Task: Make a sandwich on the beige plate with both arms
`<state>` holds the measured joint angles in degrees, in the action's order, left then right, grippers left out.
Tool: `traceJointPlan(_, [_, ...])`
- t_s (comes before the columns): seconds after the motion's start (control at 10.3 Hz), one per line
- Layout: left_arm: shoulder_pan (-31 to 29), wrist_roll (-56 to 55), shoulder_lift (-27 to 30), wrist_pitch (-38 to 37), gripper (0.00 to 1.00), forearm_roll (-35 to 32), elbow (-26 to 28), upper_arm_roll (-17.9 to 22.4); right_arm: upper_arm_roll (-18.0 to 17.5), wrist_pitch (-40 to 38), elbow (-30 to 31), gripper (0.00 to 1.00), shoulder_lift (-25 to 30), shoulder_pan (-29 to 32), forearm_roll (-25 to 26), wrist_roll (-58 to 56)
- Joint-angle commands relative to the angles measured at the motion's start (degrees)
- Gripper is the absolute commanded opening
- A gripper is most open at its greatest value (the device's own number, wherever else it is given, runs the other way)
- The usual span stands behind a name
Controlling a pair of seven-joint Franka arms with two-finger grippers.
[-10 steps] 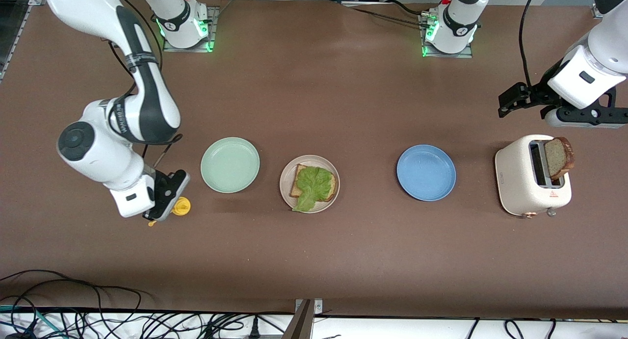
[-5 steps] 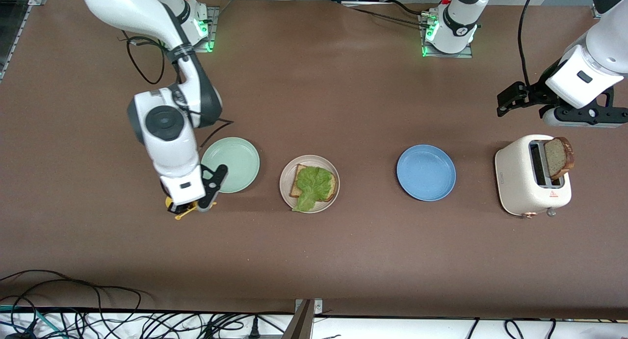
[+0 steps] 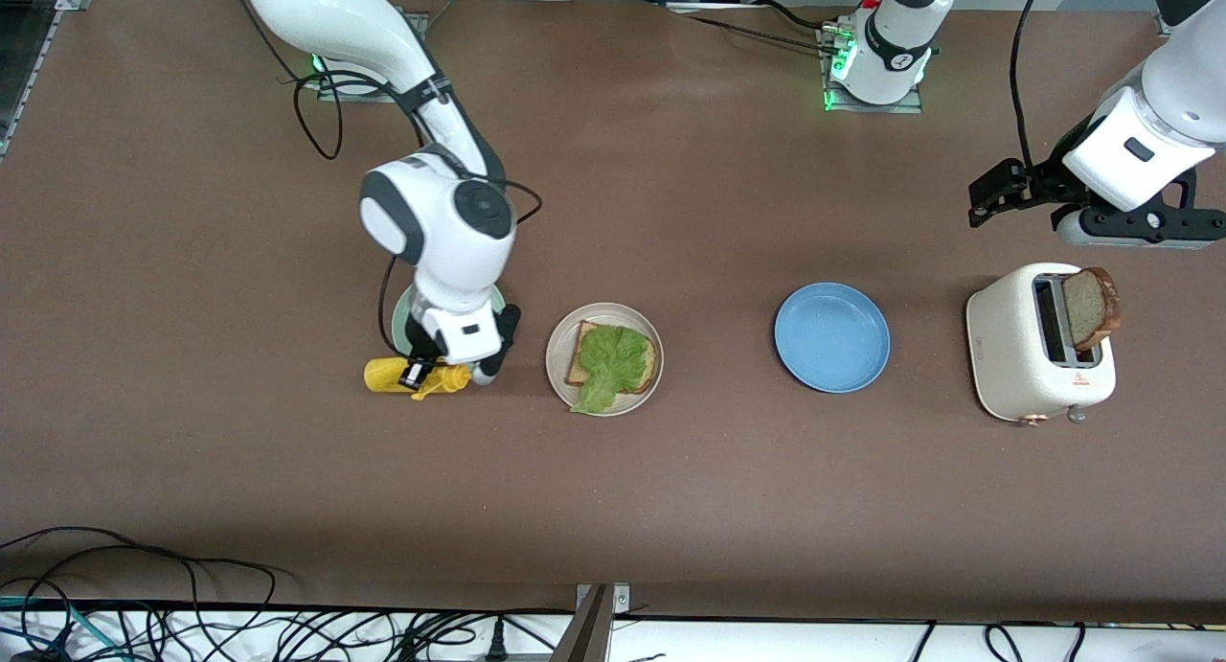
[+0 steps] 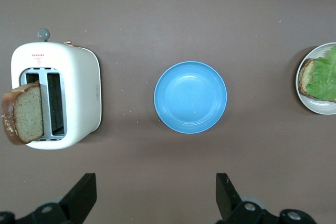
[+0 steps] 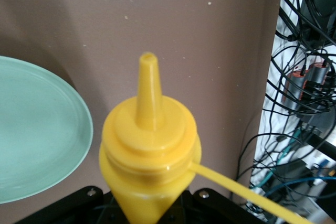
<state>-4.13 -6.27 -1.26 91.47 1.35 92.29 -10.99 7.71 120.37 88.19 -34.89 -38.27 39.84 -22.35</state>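
Observation:
The beige plate [image 3: 558, 341] holds one bread slice [image 3: 649, 357] with a green lettuce leaf [image 3: 608, 360] on top. The plate also shows in the left wrist view [image 4: 310, 103]. A second bread slice [image 3: 1090, 308] sticks up from the white toaster [image 3: 1015, 346]. My right gripper [image 3: 421, 375] is shut on a yellow squeeze bottle [image 3: 383, 375] held sideways above the table beside the mint-green plate, nozzle toward the beige plate. The bottle shows in the right wrist view [image 5: 149, 150]. My left gripper [image 3: 987, 197] is open and empty, in the air beside the toaster.
A mint-green plate [image 3: 400, 309] lies mostly hidden under the right wrist. A blue plate [image 3: 831, 336] lies between the beige plate and the toaster. Cables hang along the table's front edge [image 3: 287, 633].
My right arm has carried the yellow bottle from the right arm's end of the table as far as the mint-green plate, toward the beige plate and tipped it sideways. The left arm has barely moved.

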Motion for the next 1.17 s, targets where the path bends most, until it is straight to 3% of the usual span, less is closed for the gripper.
traceJointPlan(0.0, [-0.2,1.1,-0.4,-1.3,1.0,-0.6,-1.4,-0.3,0.9,-8.7,-7.0,0.0,-6.0,-6.5,6.6,4.5])
traceJointPlan(0.19, [-0.2,1.1,-0.4,-1.3,1.0,-0.6,-1.4,-0.3,1.0,-15.1,-10.7,0.0,-11.1,-10.7,10.9,10.1])
traceJointPlan(0.58, [-0.3,1.1,-0.4,-1.3,1.0,-0.6,-1.4,-0.3,1.0,-20.4,-11.0,0.0,-16.3,-15.3,18.4,16.4])
traceJointPlan(1.07, [-0.4,1.2,-0.4,-1.3,1.0,-0.6,-1.4,-0.3,1.3,-20.6,-12.0,0.0,-17.0,-15.2,18.5,17.9])
